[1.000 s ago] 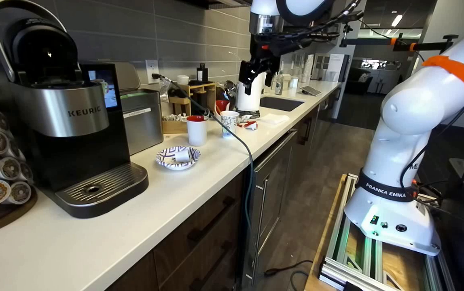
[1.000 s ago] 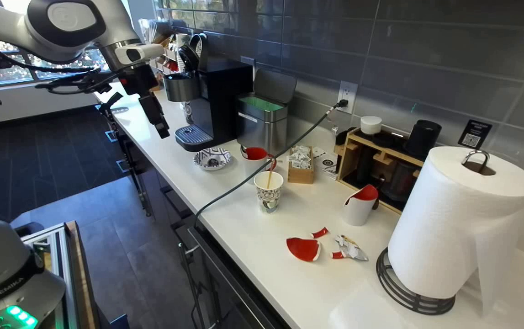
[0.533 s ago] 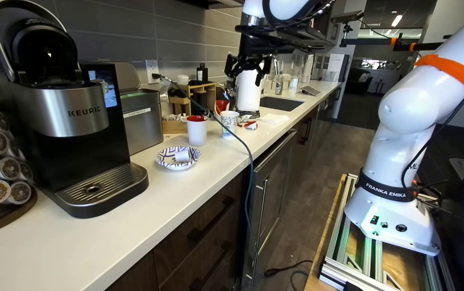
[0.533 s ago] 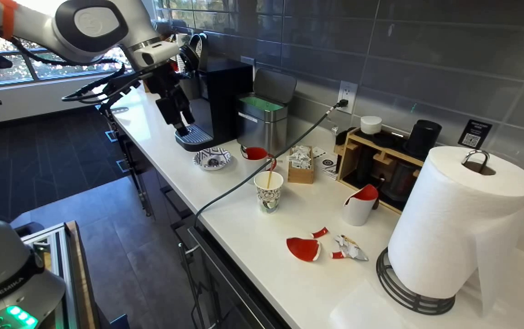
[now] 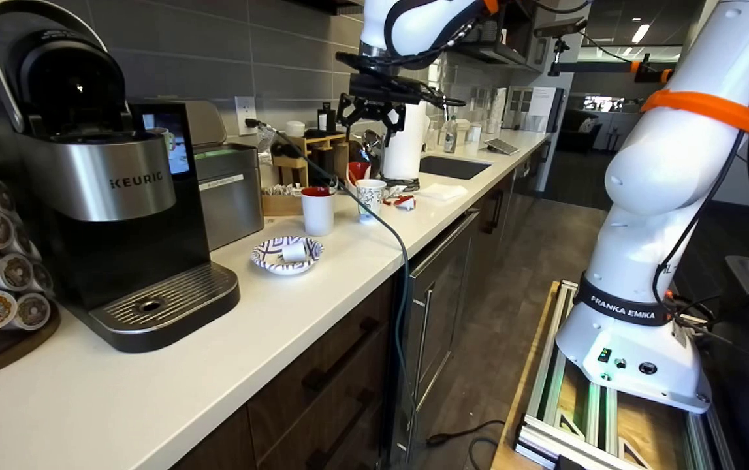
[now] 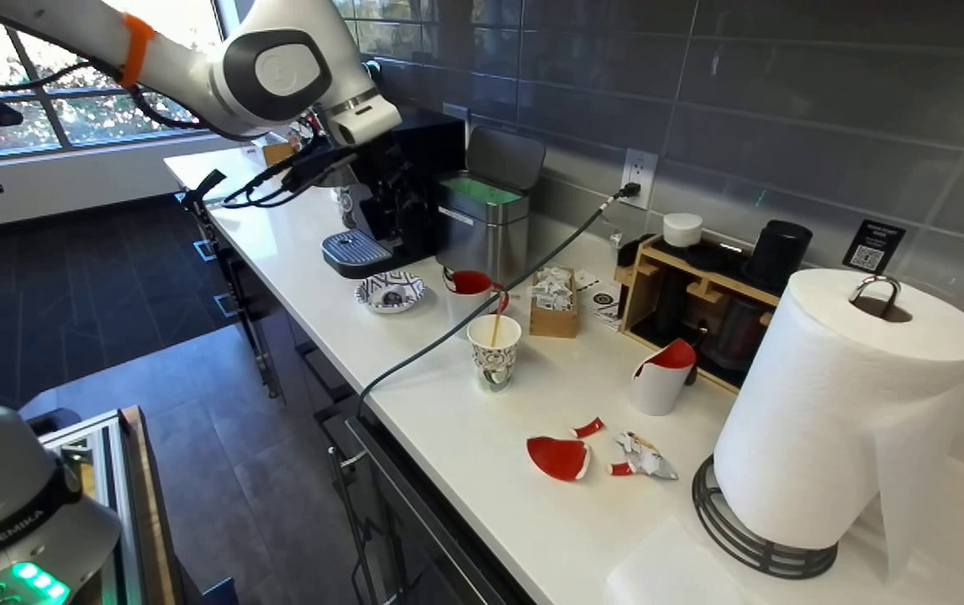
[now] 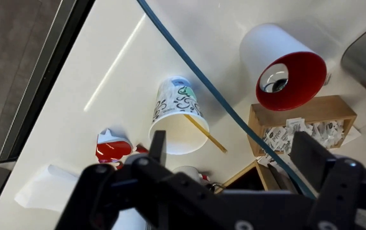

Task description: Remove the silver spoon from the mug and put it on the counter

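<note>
The white mug [image 5: 318, 212] with a red inside stands upright on the off-white counter [image 5: 263, 320]. It also shows in an exterior view [image 6: 466, 309], partly behind a cable, and in the wrist view [image 7: 267, 43]. A shiny silver oval, which looks like the spoon's bowl [image 7: 273, 78], shows inside the mug's mouth; a small dark-silver bit of it [image 6: 448, 279] shows at the rim. The rest of the spoon is hidden. My gripper [image 5: 372, 121] is open and empty, high above the counter. In the wrist view its fingers [image 7: 230, 147] are wide apart; the mug lies beyond them.
A blue-green cable [image 7: 198, 70] hangs across the counter beside the mug. A patterned paper cup [image 6: 494, 361] with a wooden stirrer, a patterned dish [image 6: 391, 291], a packet box [image 6: 553, 315], the coffee machine [image 5: 152, 261], broken red-white pieces [image 6: 560, 458] and a paper towel roll [image 6: 851, 403] stand or lie around.
My gripper has moved over the counter, leftward in an exterior view and towards the coffee machine in an exterior view. It has also turned, so its two fingers now show apart. The objects have not moved.
</note>
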`<state>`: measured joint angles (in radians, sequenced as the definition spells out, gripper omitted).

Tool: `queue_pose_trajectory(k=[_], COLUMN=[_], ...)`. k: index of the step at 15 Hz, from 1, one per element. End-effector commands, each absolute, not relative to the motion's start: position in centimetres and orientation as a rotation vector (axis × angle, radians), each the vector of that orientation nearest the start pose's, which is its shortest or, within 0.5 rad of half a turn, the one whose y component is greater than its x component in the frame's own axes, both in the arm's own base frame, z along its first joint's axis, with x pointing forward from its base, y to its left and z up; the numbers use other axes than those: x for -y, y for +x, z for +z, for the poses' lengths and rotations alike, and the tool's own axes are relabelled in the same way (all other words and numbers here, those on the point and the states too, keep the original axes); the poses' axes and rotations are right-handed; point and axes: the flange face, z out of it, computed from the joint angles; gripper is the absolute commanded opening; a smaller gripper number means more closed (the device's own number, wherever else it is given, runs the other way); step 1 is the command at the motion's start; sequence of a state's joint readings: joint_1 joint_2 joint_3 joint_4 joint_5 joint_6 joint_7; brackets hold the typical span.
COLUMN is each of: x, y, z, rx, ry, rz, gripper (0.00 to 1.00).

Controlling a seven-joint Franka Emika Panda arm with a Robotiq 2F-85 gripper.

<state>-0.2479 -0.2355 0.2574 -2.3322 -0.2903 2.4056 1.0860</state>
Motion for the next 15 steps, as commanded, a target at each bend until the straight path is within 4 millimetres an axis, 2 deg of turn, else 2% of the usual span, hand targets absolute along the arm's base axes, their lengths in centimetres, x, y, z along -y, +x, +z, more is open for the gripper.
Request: queue_pose_trajectory(k=[1, 4, 11, 15], x=[-0.8, -1.4, -0.1, -0.3], y=[50.6, 52.2, 55.9, 57.5], z=[45.3, 43.8, 40.7, 39.4], rx=[-1.347, -1.306, -1.774, -1.841], ry=[-2.864, -2.880, -2.529, -2.436], rz=[-0.604, -0.540, -0.502, -0.508], gripper=[1.00, 1.00, 1.00, 1.00])
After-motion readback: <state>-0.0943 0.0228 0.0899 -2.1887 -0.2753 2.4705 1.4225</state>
